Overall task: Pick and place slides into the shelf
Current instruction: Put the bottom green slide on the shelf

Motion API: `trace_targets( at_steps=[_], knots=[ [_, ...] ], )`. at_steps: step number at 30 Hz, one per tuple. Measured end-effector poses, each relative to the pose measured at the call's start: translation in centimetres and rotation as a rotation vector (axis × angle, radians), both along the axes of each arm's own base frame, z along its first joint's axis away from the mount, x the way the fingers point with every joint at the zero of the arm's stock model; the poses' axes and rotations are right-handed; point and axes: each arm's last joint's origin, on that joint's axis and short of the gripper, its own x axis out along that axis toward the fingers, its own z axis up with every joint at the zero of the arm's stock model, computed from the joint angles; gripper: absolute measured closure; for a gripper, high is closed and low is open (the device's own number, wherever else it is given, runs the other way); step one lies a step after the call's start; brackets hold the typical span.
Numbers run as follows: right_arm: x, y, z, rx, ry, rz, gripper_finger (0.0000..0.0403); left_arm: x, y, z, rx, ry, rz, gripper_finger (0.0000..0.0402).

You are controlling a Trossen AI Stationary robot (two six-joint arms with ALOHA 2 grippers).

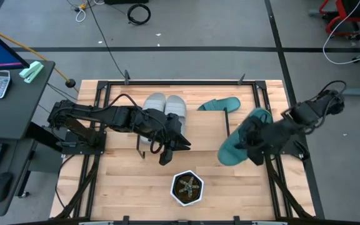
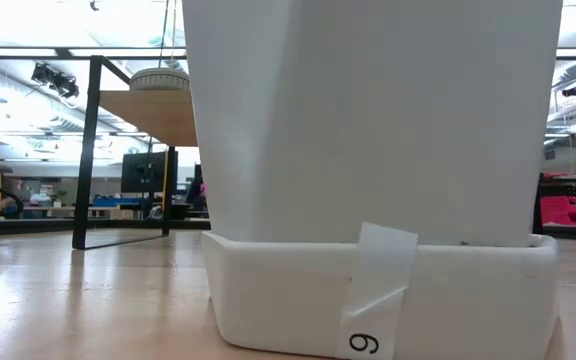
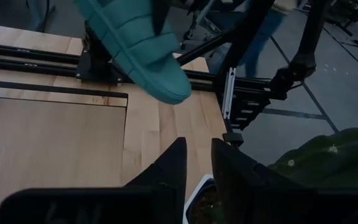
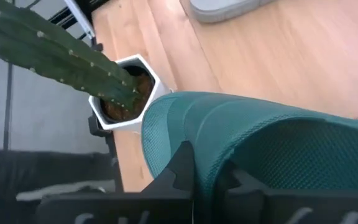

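My right gripper (image 1: 255, 142) is shut on a teal slide (image 1: 239, 144), which hangs in the air over the table's right part; its ribbed sole shows in the left wrist view (image 3: 135, 37). A second teal slide (image 1: 220, 104) lies at the far right corner of the shelf (image 1: 192, 131). Two light grey slides (image 1: 165, 106) lie side by side on the shelf's left part; one shows on its top board in the low view (image 2: 160, 78). My left gripper (image 3: 199, 165) hovers over the shelf's near edge, open by a narrow gap, with nothing between its fingers. My right gripper pinches a thin teal part of the slide (image 4: 197, 155) between its two fingers; strap or sole rim, I cannot tell, as the slide arches over the fingers. The fingers slant downward. The slide is lifted clear and tilted, its lower end (image 3: 173, 93) toward the table's near side.
A hexagonal white pot with a green cactus (image 1: 187, 187) stands near the table's front edge, just beyond my left gripper; it fills the low view (image 2: 368, 200). Black frame rails (image 1: 274, 181) run along the table's sides. Bare wood lies at the near left (image 1: 124, 187).
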Motion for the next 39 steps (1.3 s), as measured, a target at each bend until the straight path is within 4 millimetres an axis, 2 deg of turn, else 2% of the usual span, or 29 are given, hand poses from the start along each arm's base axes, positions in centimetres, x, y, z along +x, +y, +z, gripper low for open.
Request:
trace_targets(
  at_steps=[13, 22, 31, 39],
  knots=[
    [4.3, -5.6, -0.4, 0.048, -0.047, 0.264, 0.0393, 0.0, 0.0, 0.0, 0.007, 0.003, -0.003, 0.0318],
    [7.8, -8.4, -2.4, 0.158, -0.034, 0.408, 0.0393, -0.1, -0.3, -0.2, 0.007, 0.018, -0.011, 0.0319],
    [10.9, -9.3, -4.8, 0.223, -0.023, 0.516, 0.0393, -0.2, -0.4, -0.2, 0.002, 0.022, -0.011, 0.032],
    [12.6, -9.3, -6.6, 0.242, 0.01, 0.58, 0.0393, -0.2, -0.4, -0.2, 0.003, 0.026, -0.011, 0.0319]
  ],
)
